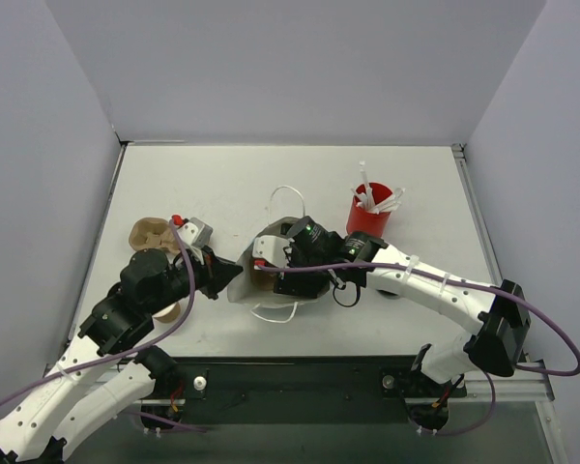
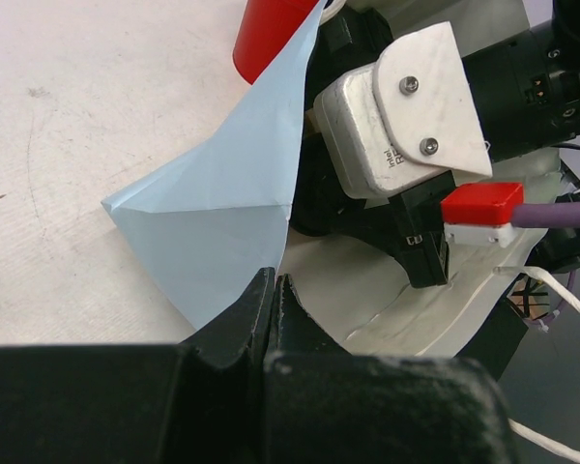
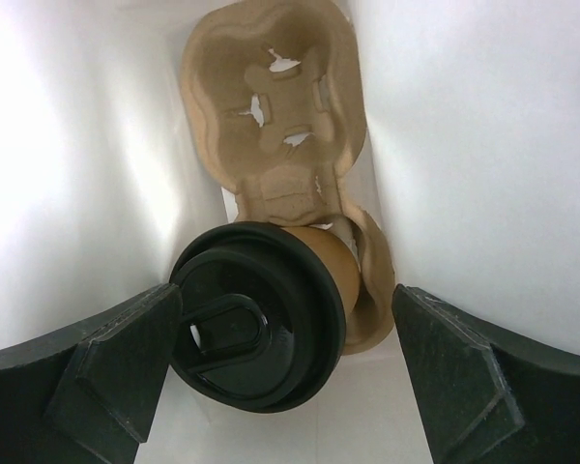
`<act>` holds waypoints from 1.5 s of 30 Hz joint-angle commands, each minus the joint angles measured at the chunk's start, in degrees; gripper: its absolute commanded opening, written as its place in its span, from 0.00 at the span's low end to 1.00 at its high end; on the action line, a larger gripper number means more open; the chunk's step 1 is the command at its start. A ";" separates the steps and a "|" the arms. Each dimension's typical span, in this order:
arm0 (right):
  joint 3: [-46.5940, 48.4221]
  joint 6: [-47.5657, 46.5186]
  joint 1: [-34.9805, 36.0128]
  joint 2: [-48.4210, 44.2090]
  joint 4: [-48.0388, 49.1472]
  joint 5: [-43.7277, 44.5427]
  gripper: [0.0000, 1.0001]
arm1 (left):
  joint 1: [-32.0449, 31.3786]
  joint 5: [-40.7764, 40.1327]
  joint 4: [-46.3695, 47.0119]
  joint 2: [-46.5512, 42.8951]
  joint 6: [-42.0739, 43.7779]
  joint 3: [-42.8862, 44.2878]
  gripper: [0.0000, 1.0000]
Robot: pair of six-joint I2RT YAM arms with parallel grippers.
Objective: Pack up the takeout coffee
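The takeout coffee (image 3: 271,309), a tan cup with a black lid, sits in a pulp cup carrier (image 3: 271,126) inside the white bag. My right gripper (image 3: 285,362) is inside the bag, open, one finger on each side of the lid. The left finger is close against the lid rim and the right finger stands apart. My left gripper (image 2: 273,288) is shut on the edge of the white bag (image 2: 213,213) and holds its mouth open. From above, the bag (image 1: 288,295) lies mid-table, the left gripper (image 1: 234,274) is at its left rim, and the right gripper (image 1: 271,271) reaches in. The cup is hidden there.
A red cup of white straws (image 1: 370,211) stands just right of the bag, also showing in the left wrist view (image 2: 271,39). A second pulp carrier (image 1: 147,234) lies at the left, with a tan shape (image 1: 170,311) partly under my left arm. The bag's white handles (image 1: 288,193) stick out.
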 commanded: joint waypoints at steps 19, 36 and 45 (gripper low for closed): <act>2.07 2.05 -0.79 -2.03 -1.75 0.18 0.73 | 0.01 0.83 -2.04 -0.20 2.58 1.71 0.00; 1.28 3.28 -1.40 -3.00 -2.10 -1.93 0.63 | 0.01 5.23 4.19 -8.11 6.36 -4.88 0.00; -0.13 3.19 -0.88 -5.99 -2.81 -4.13 0.64 | 0.01 6.28 5.34 -9.43 7.15 -6.81 0.00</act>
